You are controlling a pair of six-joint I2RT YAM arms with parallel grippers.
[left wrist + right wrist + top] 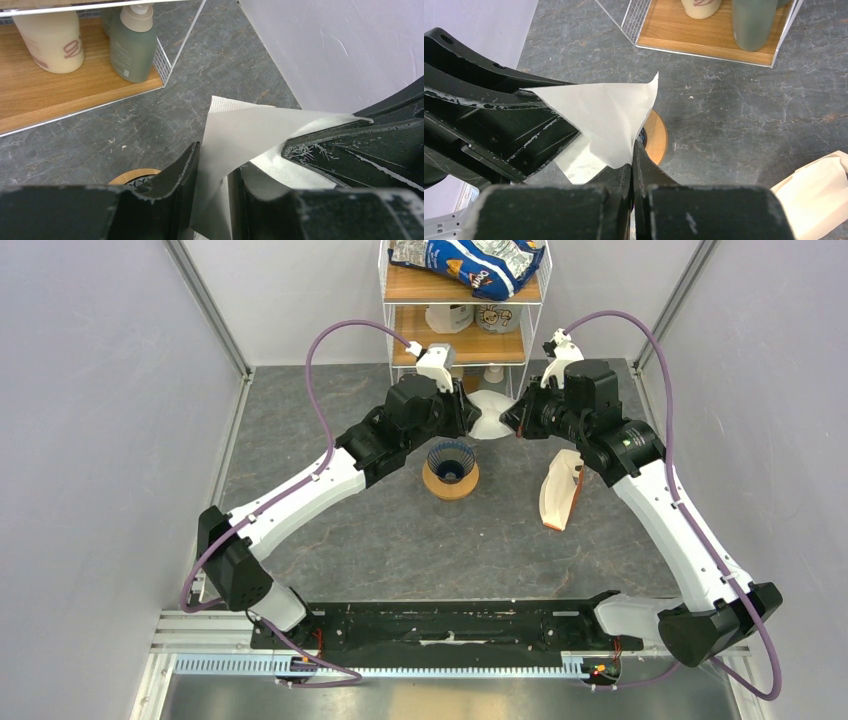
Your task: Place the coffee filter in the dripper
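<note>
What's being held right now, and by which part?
The filter. The right gripper pinches one edge; the other side sits between the left gripper's parted fingers, grip there unclear.

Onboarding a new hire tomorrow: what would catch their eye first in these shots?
The white coffee filter hanging mid-air at the table's far middle, pinched by the right gripper, its other edge between the left gripper's fingers. Just nearer, the dark blue dripper sits empty on an orange-tan ring.
</note>
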